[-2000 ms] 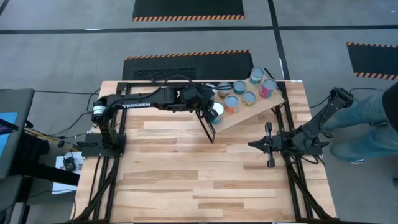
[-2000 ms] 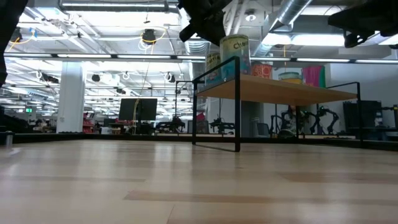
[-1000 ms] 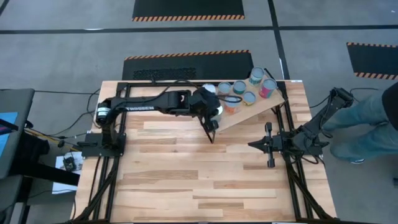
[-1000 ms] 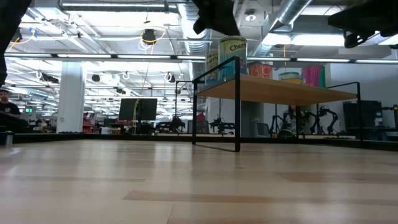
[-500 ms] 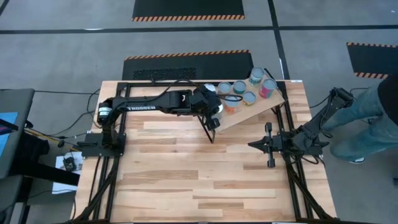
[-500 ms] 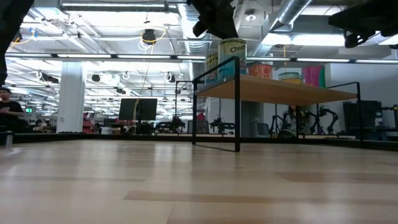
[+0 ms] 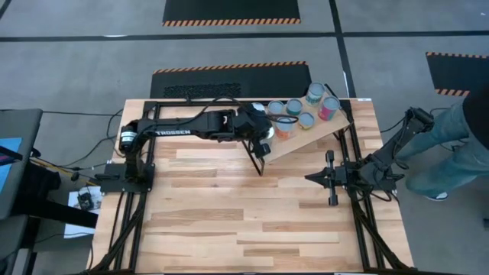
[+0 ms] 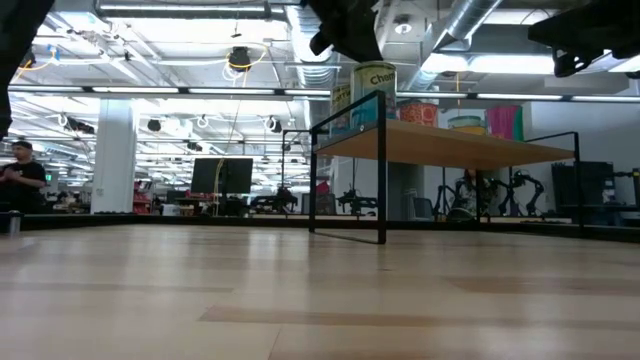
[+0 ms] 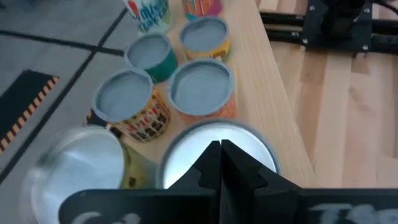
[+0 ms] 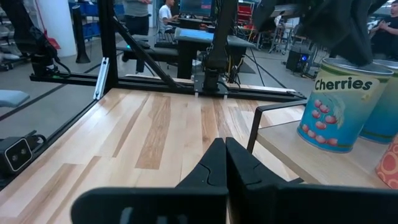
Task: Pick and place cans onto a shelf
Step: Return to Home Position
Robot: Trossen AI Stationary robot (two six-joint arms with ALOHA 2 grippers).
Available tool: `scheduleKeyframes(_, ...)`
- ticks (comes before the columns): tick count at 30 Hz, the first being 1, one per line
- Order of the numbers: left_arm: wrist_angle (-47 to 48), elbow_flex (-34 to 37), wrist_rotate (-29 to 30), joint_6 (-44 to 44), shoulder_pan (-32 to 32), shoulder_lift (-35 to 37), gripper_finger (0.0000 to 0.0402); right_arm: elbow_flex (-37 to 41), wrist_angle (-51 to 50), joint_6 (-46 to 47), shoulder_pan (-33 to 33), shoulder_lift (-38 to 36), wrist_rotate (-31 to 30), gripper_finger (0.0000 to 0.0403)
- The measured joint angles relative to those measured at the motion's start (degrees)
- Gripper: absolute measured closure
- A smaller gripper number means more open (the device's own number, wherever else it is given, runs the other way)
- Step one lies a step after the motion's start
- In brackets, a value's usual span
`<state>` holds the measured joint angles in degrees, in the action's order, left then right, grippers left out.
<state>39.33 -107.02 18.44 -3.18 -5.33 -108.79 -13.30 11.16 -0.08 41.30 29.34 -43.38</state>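
Observation:
Several cans stand on the slanted plywood shelf (image 7: 309,136); their round lids show in the left wrist view (image 9: 200,87). A blue can with a cream top, labelled Cherries (image 10: 336,106), stands upright at the shelf's left end, and it also shows in the low view (image 8: 375,90). My left gripper (image 9: 221,149) is shut directly above this can's silvery lid (image 9: 180,163); in the high view (image 7: 263,140) it hides the can. My right gripper (image 7: 309,178) is shut and empty, right of the table's middle, apart from the shelf. My left gripper's shut fingers (image 10: 339,34) point down at the Cherries can's lid from above. Whether they touch the lid, I cannot tell. The can stands upright on the shelf board.
The shelf's thin black frame leg (image 8: 382,165) stands at its near left corner. A second silvery-lidded can (image 9: 78,171) stands close beside the Cherries can. A person in jeans (image 7: 458,145) stands past the table's right edge. Bare plank tabletop (image 7: 229,221) fills the near half.
Two seconds ago my left gripper stood just left of the Cherries can, whose lid showed from above. It has since moved toward the table's right edge, over the lid, and is still moving. The can stays upright on the shelf.

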Motion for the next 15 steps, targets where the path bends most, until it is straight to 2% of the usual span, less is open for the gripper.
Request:
scheduleKeyframes(8, -1.74, 2.03, 0.25, 4.22, 2.79, 2.78, 0.0401, 0.00, -0.76, -0.42, -0.02, 0.00, -0.02, 0.0397)
scheduleKeyframes(15, -15.41, 15.64, -4.89, 6.09, 4.86, 9.05, 0.0401, 0.00, -1.74, -0.41, -0.02, 0.00, 0.03, 0.0397)
